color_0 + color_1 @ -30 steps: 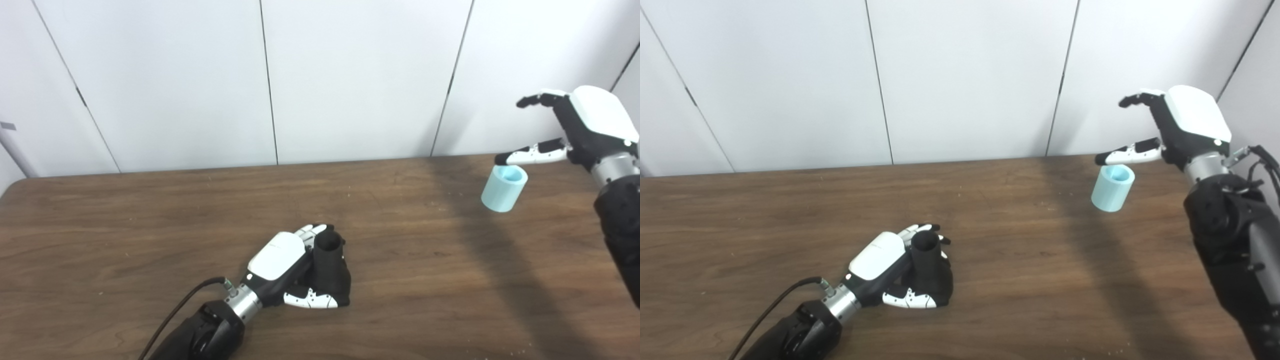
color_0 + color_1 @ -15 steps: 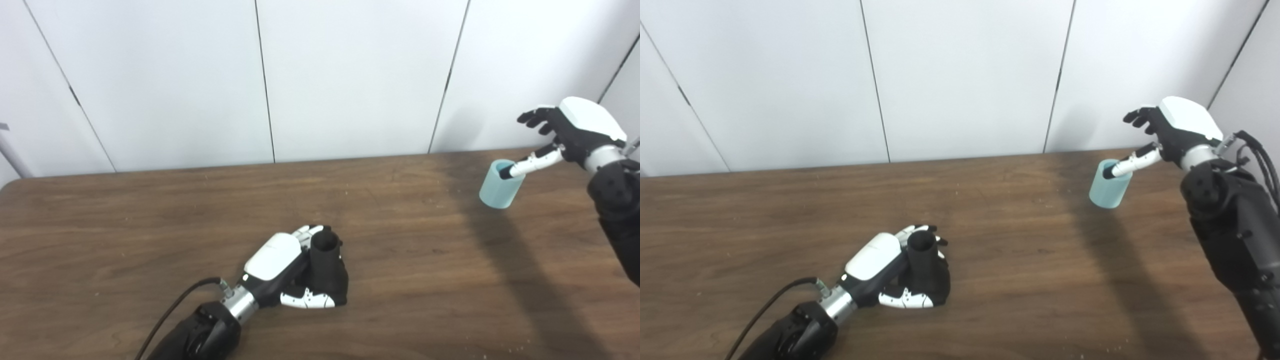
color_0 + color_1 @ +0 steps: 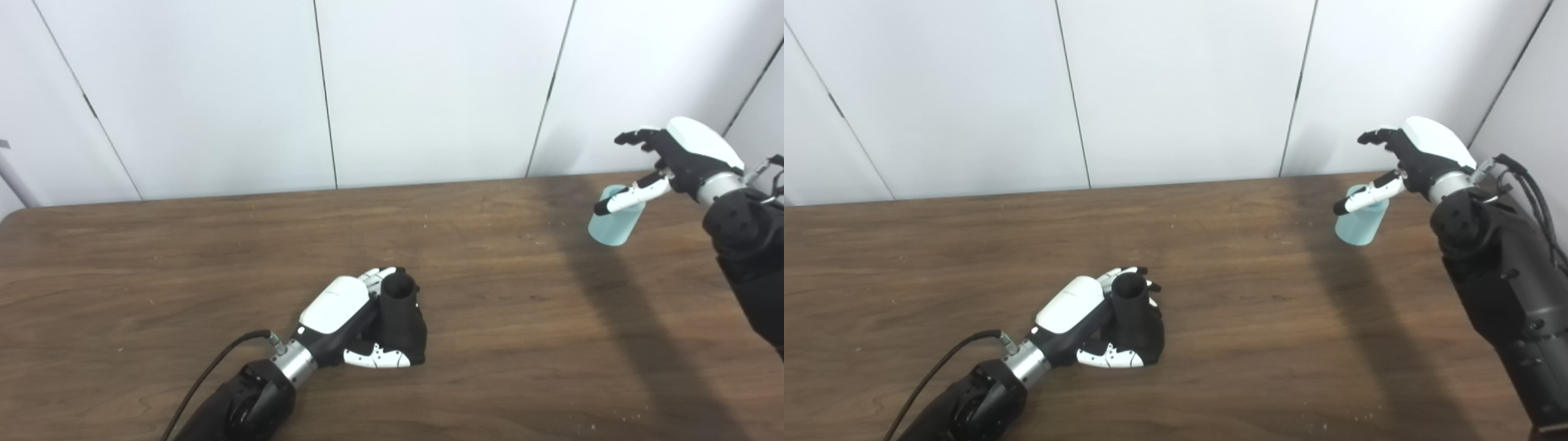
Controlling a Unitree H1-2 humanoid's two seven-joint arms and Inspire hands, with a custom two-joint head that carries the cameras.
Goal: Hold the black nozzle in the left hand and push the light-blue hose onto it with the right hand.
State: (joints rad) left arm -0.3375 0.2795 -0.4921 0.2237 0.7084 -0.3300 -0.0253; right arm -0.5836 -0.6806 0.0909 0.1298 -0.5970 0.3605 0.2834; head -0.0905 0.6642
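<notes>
I found my left hand (image 3: 343, 318) wrapped around the black nozzle (image 3: 401, 318), which stood upright on the wooden table (image 3: 153, 257) with its open mouth up, presumably ready to receive the hose. Well apart, at the far right edge, my right hand (image 3: 680, 159) hovered with fingers spread over the light-blue hose (image 3: 612, 220), thumb across it, not yet gripping. White wall panels (image 3: 429, 86) stood behind.

Dark wood-grain table (image 3: 184, 245), faintly sheened; matt black nozzle (image 3: 401, 315) at 6 o'clock; smooth matt light-blue plastic hose (image 3: 612, 220) at 3 o'clock; glossy white hand shells.
</notes>
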